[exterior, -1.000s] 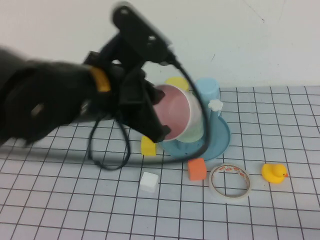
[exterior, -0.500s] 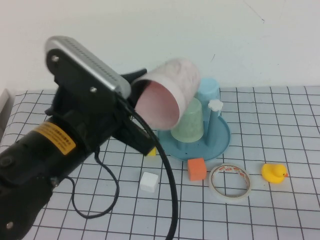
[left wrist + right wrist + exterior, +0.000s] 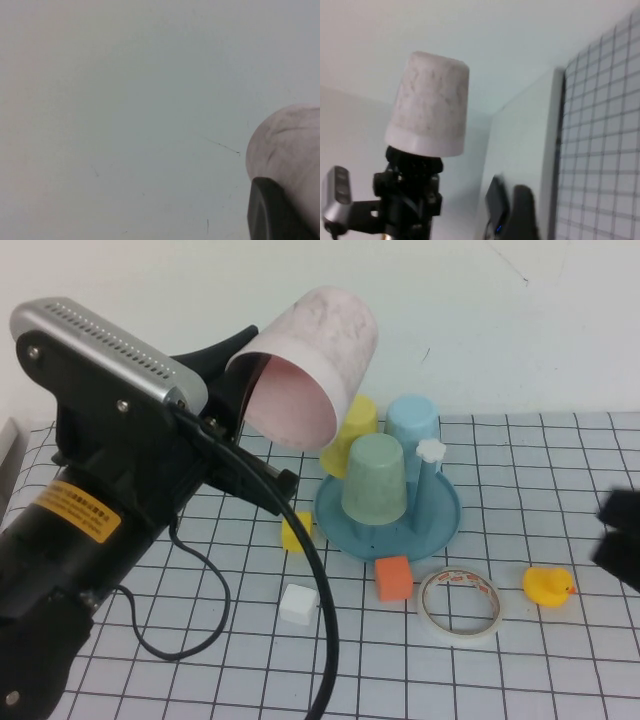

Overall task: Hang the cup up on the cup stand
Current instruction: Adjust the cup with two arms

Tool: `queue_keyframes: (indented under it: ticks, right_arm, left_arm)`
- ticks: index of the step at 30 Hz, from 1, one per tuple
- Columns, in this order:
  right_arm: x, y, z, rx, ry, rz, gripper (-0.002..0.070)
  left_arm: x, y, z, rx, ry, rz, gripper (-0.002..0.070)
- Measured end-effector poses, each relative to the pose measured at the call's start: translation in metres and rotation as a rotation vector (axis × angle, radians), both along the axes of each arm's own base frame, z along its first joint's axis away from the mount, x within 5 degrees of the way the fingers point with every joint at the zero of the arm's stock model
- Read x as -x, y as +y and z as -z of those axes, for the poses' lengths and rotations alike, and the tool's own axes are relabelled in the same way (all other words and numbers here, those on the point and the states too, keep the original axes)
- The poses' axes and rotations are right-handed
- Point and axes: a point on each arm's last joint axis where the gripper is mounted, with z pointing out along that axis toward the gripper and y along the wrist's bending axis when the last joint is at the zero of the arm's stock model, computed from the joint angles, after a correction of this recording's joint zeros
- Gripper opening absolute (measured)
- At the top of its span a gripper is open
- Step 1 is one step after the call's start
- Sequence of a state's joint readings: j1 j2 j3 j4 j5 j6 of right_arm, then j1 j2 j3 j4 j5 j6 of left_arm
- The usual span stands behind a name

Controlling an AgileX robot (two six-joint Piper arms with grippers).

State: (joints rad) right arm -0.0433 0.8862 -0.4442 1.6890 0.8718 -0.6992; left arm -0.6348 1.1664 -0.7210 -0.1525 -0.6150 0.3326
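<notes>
The pale pink cup (image 3: 310, 365) is held high in the air, tilted, mouth down toward me, left of and above the cup stand (image 3: 440, 525). My left gripper (image 3: 245, 400) is shut on the cup's rim. In the left wrist view the cup (image 3: 285, 145) sits beside one dark finger (image 3: 272, 210). The right wrist view shows the cup (image 3: 430, 105) upside down on the left gripper (image 3: 412, 170). The stand's blue base holds a mint-green cup (image 3: 375, 478), a light blue cup (image 3: 412, 425) and a white-capped peg (image 3: 431, 450). My right gripper (image 3: 612, 532) is at the right edge, its fingers apart and empty.
A yellow cup (image 3: 352, 430) sits tilted on the stand. A yellow block (image 3: 296, 530), a white block (image 3: 298, 603), an orange block (image 3: 393, 578), a tape ring (image 3: 460, 602) and a yellow duck (image 3: 548, 586) lie on the grid mat in front of the stand.
My left arm has lifted the pink cup up and away from the stand, uncovering the mint-green cup. My right gripper has come into view at the right edge.
</notes>
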Motion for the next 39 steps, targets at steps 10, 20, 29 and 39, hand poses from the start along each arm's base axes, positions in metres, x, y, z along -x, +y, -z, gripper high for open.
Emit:
queue_keyframes:
  ticks: [10,20,29,39]
  right_arm:
    - [-0.104,0.054,-0.024,-0.082,0.115,-0.326,0.0613]
    - [-0.132,0.098,-0.073,-0.041,-0.051,-0.334,0.0615]
    - [-0.132,0.127,-0.07,-0.017,-0.042,-0.343,0.0617]
    - [-0.135,0.135,-0.062,-0.019,-0.006,-0.334,0.0618]
  left_arm:
    - [0.0,0.0,0.001,-0.001,0.01,-0.002,0.0005]
    - [0.0,0.0,0.002,-0.021,0.012,-0.003,0.0005]
    - [-0.001,0.0,0.002,-0.026,0.009,-0.007,0.0005]
    - [-0.001,0.0,0.003,-0.034,0.018,-0.008,0.0005]
